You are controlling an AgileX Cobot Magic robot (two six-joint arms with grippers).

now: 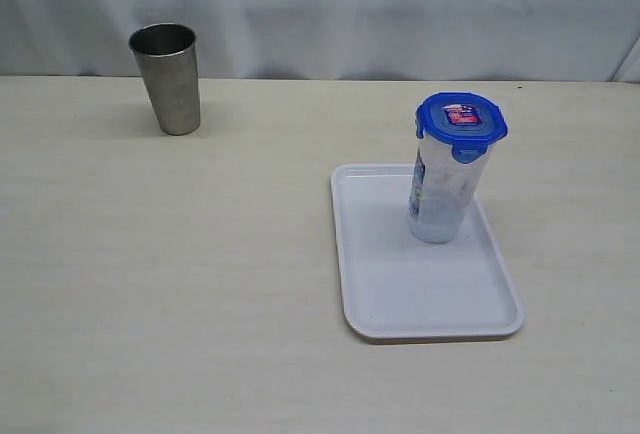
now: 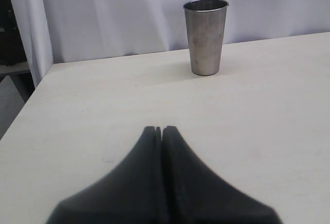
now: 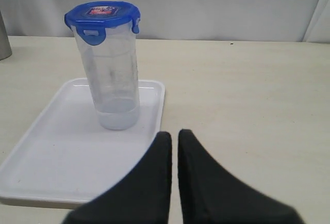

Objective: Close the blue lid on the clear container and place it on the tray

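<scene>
The clear container (image 1: 443, 192) stands upright on the far part of the white tray (image 1: 400, 274), with the blue lid (image 1: 461, 118) sitting on top of it. The right wrist view shows the same clear container (image 3: 112, 79), blue lid (image 3: 102, 14) and tray (image 3: 56, 157). My right gripper (image 3: 175, 134) is shut and holds nothing, hovering near the tray's edge, apart from the container. My left gripper (image 2: 158, 129) is shut and empty, over bare tabletop. Neither gripper shows in the exterior view.
A grey steel cup (image 1: 168, 78) stands at the far left of the table, also visible as the steel cup (image 2: 205, 36) ahead of the left gripper. A pale curtain hangs behind the table. The table's left edge (image 2: 31, 100) shows in the left wrist view.
</scene>
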